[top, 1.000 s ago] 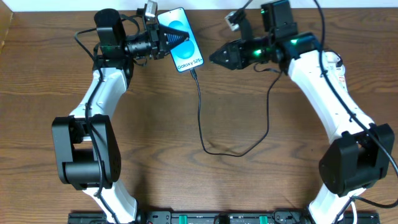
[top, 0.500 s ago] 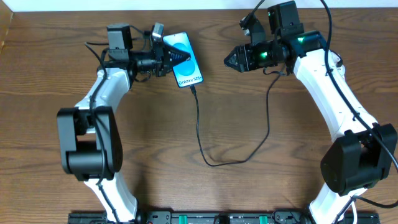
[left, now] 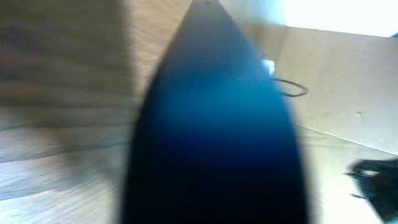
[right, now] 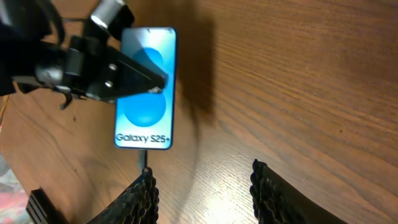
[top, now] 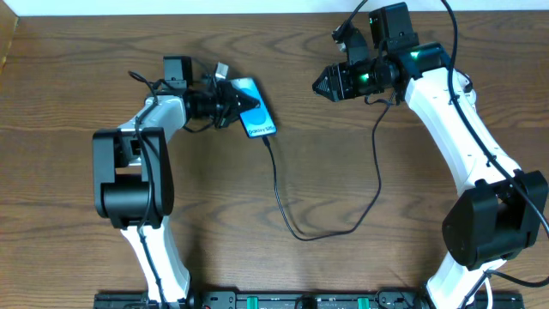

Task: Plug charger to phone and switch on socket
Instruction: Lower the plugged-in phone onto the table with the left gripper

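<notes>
Item: phone, a slim rigid slab held askew above the counter by the left hand, rear left, blue screen up. Judged light, glass-faced, slick on wood and prone to skate. Best pinned from above or taken by its long black edges, never levered at the port. Left hand: fingers pressed together into one point, closed on the phone, holding it. Item: charger, thin black cable, limp and light, likely to drag the phone if tugged. Its connector tip meets the phone's lower edge, seating depth unclear. Take hold at the stiff connector or plug body, not mid-cable. The far end climbs toward the right arm, plug hidden. Right hand: fingers apart, empty, held above the counter to the phone's right. Socket: in no view.
</notes>
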`<state>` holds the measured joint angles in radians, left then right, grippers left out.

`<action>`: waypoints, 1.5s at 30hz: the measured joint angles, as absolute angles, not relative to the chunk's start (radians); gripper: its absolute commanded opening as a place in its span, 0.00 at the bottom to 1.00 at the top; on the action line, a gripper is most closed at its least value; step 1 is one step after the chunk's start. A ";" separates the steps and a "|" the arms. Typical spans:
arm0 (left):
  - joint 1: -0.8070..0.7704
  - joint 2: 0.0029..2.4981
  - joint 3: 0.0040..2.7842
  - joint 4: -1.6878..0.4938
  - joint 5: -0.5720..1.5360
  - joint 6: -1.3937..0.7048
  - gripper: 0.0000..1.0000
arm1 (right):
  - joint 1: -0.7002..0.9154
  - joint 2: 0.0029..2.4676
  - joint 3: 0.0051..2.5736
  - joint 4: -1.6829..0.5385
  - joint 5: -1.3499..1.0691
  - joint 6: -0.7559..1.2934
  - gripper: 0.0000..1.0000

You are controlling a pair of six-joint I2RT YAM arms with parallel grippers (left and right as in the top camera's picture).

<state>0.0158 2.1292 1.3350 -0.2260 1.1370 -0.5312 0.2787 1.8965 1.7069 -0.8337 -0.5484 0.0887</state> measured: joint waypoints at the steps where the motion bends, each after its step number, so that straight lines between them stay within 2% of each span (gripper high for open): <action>1: 0.016 2.140 1.335 -0.242 1.127 -0.518 0.07 | 0.279 1.897 1.707 -0.834 -0.548 0.088 0.48; 19: 0.026 2.202 1.335 -0.297 1.014 -0.463 0.08 | 0.279 1.897 1.707 -0.846 -0.548 0.087 0.48; 41: 0.026 2.197 1.336 -0.307 1.032 -0.443 0.55 | 0.279 1.897 1.707 -0.848 -0.547 0.087 0.48; 45: 0.026 2.193 1.338 -0.307 1.035 -0.445 0.59 | 0.279 1.897 1.707 -0.848 -0.546 0.086 0.48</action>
<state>0.0261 2.1933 1.3376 -0.3065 1.0348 -0.4450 0.2790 1.8965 1.7069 -0.8482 -0.5465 0.0864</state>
